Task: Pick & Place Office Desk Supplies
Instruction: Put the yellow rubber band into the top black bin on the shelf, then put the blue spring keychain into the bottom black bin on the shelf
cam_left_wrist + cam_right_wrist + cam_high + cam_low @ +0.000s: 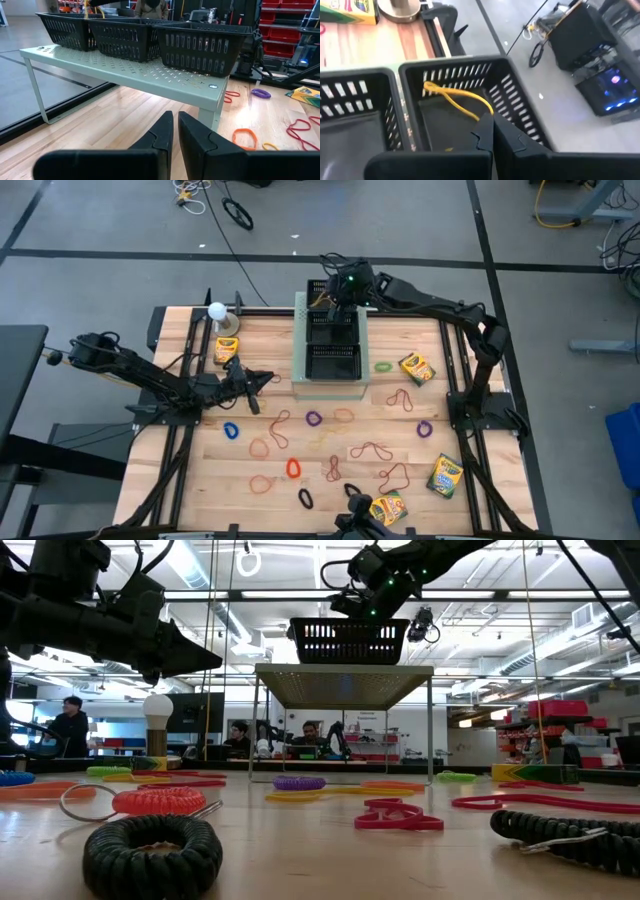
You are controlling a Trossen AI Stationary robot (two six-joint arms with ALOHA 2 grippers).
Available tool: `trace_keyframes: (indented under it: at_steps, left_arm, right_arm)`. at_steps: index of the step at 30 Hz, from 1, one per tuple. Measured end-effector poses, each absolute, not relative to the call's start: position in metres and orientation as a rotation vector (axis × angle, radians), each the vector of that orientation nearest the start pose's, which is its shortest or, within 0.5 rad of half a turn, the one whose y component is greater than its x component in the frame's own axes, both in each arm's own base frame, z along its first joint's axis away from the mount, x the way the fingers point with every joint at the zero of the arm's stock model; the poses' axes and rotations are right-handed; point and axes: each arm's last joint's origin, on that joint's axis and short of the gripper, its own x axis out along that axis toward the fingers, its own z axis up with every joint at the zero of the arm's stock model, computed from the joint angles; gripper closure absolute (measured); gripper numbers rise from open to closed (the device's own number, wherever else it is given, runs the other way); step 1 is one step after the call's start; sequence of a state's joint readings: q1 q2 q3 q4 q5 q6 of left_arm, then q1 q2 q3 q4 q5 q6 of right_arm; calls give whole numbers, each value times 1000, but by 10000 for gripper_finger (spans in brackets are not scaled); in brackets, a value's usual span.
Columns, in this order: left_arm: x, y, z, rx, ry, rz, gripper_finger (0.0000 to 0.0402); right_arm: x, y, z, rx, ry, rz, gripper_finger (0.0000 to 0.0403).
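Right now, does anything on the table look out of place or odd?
Mostly the rubber bands strewn loose across the table. One yellow band hangs from the shut right gripper over the far tray, not yet dropped in.

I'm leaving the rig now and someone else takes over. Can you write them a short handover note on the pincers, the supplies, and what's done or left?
Right pincer: shut on a yellow rubber band, over the far black mesh tray on the pale-green stand.
Left pincer: nearly shut, empty, near the stand's left side.
Done: little visible; the near tray looks empty.
Left: loose rubber bands and four crayon boxes lie on the table.
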State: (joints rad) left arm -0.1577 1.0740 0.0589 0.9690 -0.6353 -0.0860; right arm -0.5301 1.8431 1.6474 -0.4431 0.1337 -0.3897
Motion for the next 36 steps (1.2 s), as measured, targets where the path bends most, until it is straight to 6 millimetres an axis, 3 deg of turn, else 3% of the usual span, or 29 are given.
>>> trace_keyframes:
  at_steps: [6, 12, 17, 21, 26, 28, 31, 36]
  left_arm:
    - [166, -9, 155, -66, 23, 479, 365]
    - [166, -9, 155, -66, 22, 479, 365]
    - [166, -9, 155, -66, 23, 479, 365]
    - [166, -9, 155, -66, 23, 479, 365]
    - [166, -9, 155, -66, 23, 479, 365]
    - [166, -9, 155, -66, 23, 479, 365]
    - [166, -9, 155, -66, 22, 479, 365]
    - [166, -9, 155, -66, 23, 479, 365]
  right_arm:
    - [361, -217, 313, -207, 724, -548, 390]
    - [359, -217, 317, -242, 750, -659, 324]
    - [343, -202, 352, -306, 690, -735, 283]
    - [320, -181, 385, -304, 632, -719, 296]
    - [288, -147, 404, -177, 654, -600, 374]
    - [277, -131, 402, -138, 653, -537, 394]
    - [262, -103, 388, -91, 638, -477, 388]
    - [240, -58, 340, -31, 565, -377, 398]
